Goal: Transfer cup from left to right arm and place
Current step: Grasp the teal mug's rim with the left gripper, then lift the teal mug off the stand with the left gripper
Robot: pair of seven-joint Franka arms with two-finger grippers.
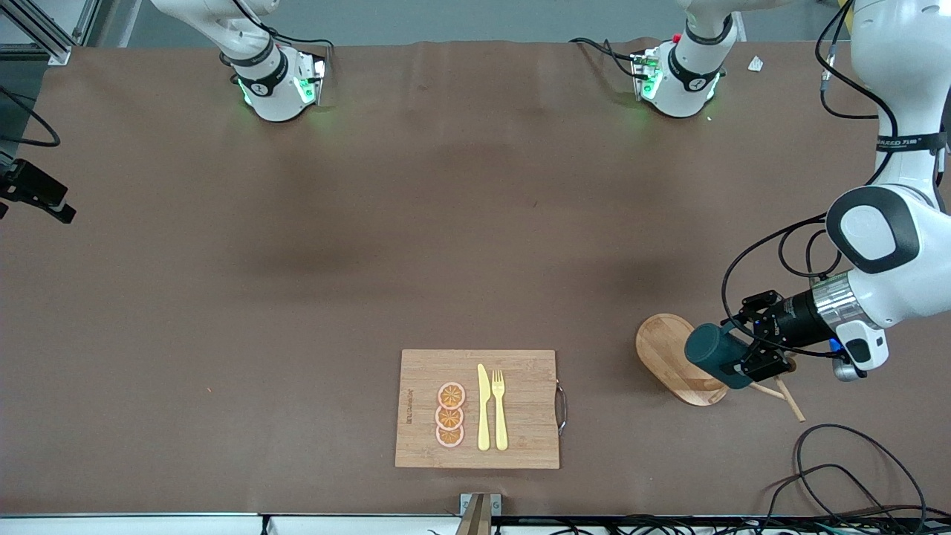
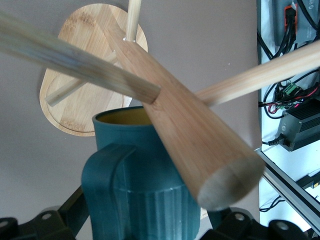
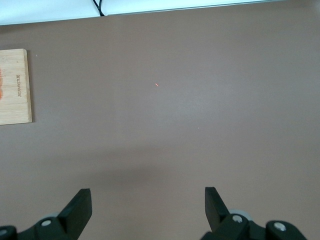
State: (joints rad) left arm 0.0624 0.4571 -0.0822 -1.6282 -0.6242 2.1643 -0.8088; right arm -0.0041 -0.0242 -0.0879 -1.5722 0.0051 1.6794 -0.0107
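The dark teal ribbed cup is on its side between the open fingers of my left gripper, over the oval base of a wooden mug stand at the left arm's end of the table. In the left wrist view the cup shows its squarish handle and mustard inside, right beside the stand's thick post and pegs, with the oval base below. My right gripper is open and empty above bare brown table; its fingers show at the left edge of the front view.
A wooden cutting board with three orange slices, a yellow knife and a fork lies near the front camera at mid-table; its edge shows in the right wrist view. Black cables loop near the stand.
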